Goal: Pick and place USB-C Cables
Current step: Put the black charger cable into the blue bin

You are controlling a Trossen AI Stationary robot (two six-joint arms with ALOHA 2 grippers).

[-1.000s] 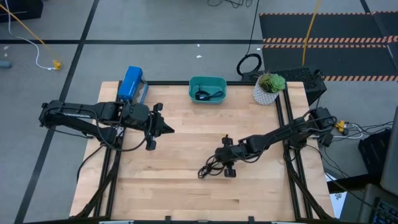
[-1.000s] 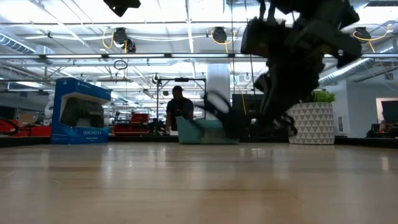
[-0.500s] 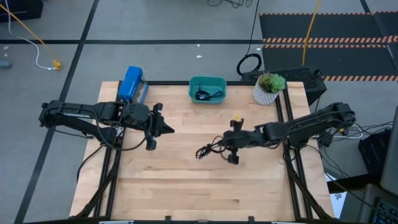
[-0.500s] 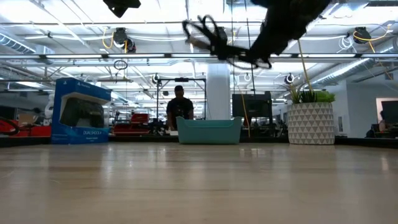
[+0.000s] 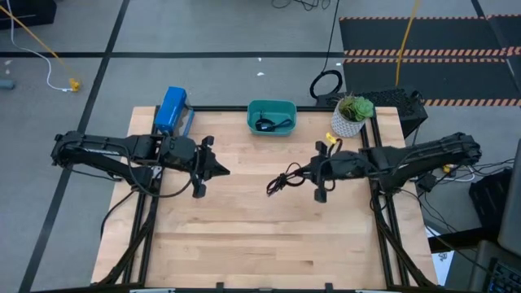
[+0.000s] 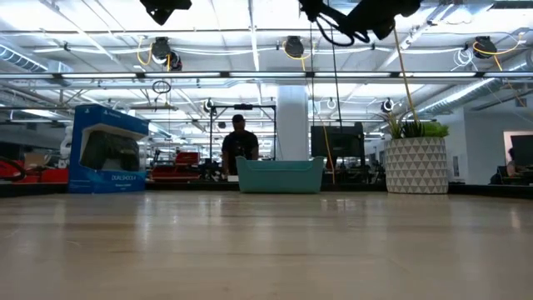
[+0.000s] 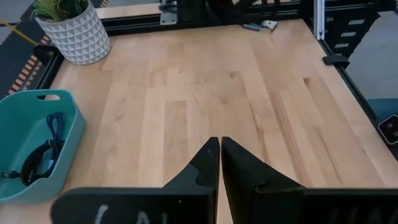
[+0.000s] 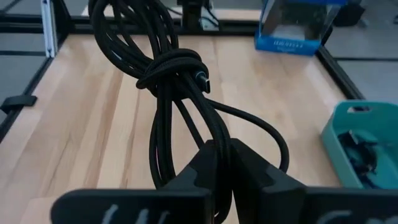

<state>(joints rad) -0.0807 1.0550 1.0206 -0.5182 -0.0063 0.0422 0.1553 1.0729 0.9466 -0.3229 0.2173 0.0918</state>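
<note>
Cable lifted clear of the worktop and carried toward the bin

High view: since a second ago the right tool [image 5: 319, 172] has swung up and back, the loose black cable bundle [image 5: 285, 177] dangling from it over the worktop [image 5: 244, 236], nearer the teal bin [image 5: 272, 117], which already holds cables; the left tool [image 5: 213, 169] waits at the left. Low view: the bundle [image 6: 333, 21] hangs high above the bin [image 6: 280, 176]. Left wrist view: its fingers meet on nothing. Right wrist view: fingers pinch the bundle [image 8: 171, 81] tight; release over the bin likely remains.
</note>
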